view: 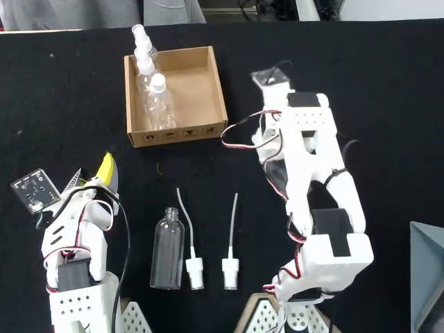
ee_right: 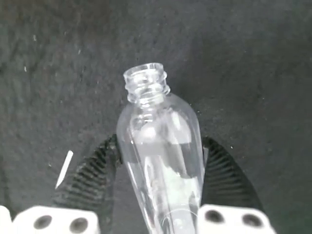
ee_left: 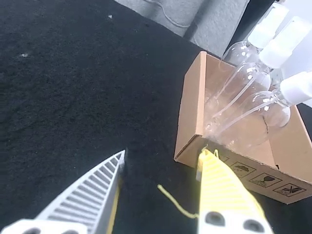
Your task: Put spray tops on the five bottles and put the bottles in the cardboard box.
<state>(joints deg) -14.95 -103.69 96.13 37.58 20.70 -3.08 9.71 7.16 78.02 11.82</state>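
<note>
My right gripper (ee_right: 161, 142) is clamped on a clear bottle (ee_right: 157, 119). Its black fingers (ee_right: 92, 170) press either side of the body, and the open neck (ee_right: 146, 80) points away from my wrist, above the black cloth (ee_right: 253, 58). I judge the grip sits low on the body so the threaded mouth stays free for a top.

My left gripper (ee_left: 163, 155) is spread apart and holds nothing. It hangs just short of the near corner of the cardboard box (ee_left: 187, 112), low at the left of the table.

Three capped bottles (view: 156, 97) lie side by side against one wall of the box, which leaves room for two more. A second bare bottle (view: 167, 248) lies on the cloth between my arms. The two spray tops (view: 195, 267) lie just beside it, their thin tubes pointing toward the box, well apart from the bottle I hold. As I read it, three bottles are finished. Fitting a top onto the held bottle looks like the step in hand, with my empty left gripper the one free to fetch it.
</note>
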